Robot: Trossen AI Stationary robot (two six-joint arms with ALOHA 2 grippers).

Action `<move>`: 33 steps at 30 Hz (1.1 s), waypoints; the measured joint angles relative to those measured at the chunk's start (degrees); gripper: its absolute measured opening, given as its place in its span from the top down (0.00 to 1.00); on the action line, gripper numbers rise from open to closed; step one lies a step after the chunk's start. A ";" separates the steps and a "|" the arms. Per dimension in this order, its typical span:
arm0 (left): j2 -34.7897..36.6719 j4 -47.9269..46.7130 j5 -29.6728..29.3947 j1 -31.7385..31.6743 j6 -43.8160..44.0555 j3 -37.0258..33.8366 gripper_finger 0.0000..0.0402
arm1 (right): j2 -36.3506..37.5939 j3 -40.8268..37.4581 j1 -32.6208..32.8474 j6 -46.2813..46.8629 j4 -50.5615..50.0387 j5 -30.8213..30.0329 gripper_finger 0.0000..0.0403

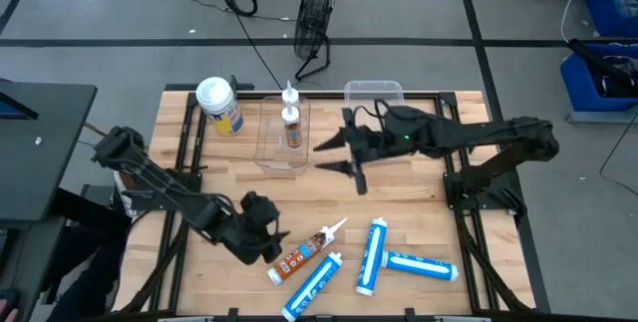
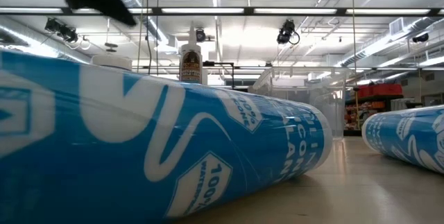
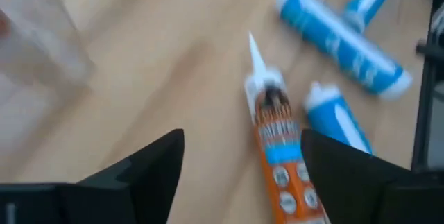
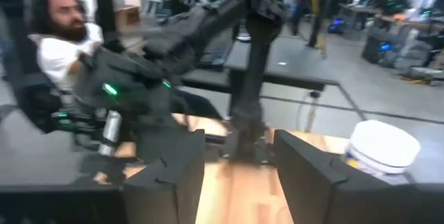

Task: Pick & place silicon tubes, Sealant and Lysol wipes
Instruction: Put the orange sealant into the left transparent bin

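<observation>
The wipes canister [image 1: 219, 105] stands upright near the far left corner of the wooden table [image 1: 419, 202], its wide white lid up and its yellow-and-blue label showing on the side. Just to its right sits a clear plastic bin [image 1: 281, 138] with a white-nozzled sealant bottle [image 1: 291, 123] standing inside it. A second clear bin [image 1: 374, 91] stands at the far edge, partly behind the right arm.

The right gripper [image 1: 339, 155] hangs above the middle of the table, just right of the first bin, its two fingers spread apart with nothing between them. In its wrist view the canister's white lid [image 4: 383, 146] shows off to one side, and a seated person [image 4: 59, 50] appears beyond the table.

Toward the near edge lies an orange sealant tube [image 1: 309, 249], nozzle pointing to the far right. The left gripper [image 1: 269, 245] hovers at its base end; its fingers [image 3: 146, 168] stand wide open and the tube [image 3: 277, 154] lies just beside them, not clamped. Three blue tubes lie close by: one [image 1: 314, 286] beside the orange tube, another [image 1: 371, 254] to the right, and a third [image 1: 421, 264] beyond that.
</observation>
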State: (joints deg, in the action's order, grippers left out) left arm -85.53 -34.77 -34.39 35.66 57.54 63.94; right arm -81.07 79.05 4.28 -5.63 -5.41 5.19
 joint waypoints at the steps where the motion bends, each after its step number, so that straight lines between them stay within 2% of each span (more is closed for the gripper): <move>1: -1.33 0.16 1.85 -0.18 0.82 -0.02 0.25 | 0.58 0.00 0.78 0.65 -1.11 0.01 0.57; 5: -5.98 1.91 9.28 -0.47 2.46 -0.02 0.23 | 1.92 0.00 4.07 2.03 -4.23 -0.61 0.58; 9: -8.16 5.76 12.75 -0.38 4.86 -0.02 0.22 | 2.67 0.02 7.68 1.54 -6.77 -5.16 0.58; 14: -9.66 10.15 13.63 1.25 5.66 -0.02 0.22 | 2.68 0.02 11.07 1.74 -8.56 -9.06 0.58; 23: -14.19 10.94 14.73 3.31 9.70 -0.06 0.21 | 2.68 0.00 15.23 1.99 -10.03 -13.92 0.58; 33: -17.31 14.30 14.72 3.52 7.83 -0.06 0.01 | 2.67 -0.88 16.39 3.56 -10.68 -17.07 0.58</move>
State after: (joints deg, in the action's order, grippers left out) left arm -102.84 -20.47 -19.67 39.18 65.38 63.88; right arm -78.39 78.17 20.66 -2.08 -16.09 -11.88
